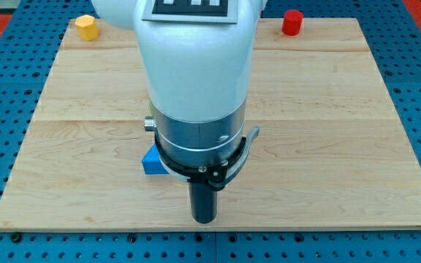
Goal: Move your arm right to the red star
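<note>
My tip (205, 219) touches the wooden board (327, 146) near its bottom edge, at the view's middle. A blue block (151, 161) lies just left of the rod, partly hidden behind the arm. A red block (291, 22) stands at the board's top edge, right of the arm; its shape looks more like a cylinder than a star. A yellow block (86, 27) sits at the top left corner. No red star shows; the white arm (192, 66) hides much of the board's middle. A small green bit (150, 109) peeks out at the arm's left edge.
The board rests on a blue perforated table (6, 109). The arm's wide white body and grey collar (199, 135) cover the board's centre from top to near the bottom.
</note>
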Motion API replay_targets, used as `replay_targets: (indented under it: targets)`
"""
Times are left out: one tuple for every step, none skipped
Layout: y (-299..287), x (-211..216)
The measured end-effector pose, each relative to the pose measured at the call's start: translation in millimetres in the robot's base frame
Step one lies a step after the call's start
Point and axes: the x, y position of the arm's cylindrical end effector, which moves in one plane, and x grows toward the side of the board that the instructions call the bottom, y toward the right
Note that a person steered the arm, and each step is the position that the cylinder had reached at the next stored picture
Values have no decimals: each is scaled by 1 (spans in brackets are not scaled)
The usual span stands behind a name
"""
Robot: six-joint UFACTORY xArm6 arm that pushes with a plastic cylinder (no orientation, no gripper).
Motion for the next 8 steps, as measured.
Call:
replay_targets:
  targets:
    - [0,0]
    - [0,3]
    - [22,1]
    - [69,-16]
    - [101,-55]
    - [113,-83]
    - [131,-115]
    - [142,-143]
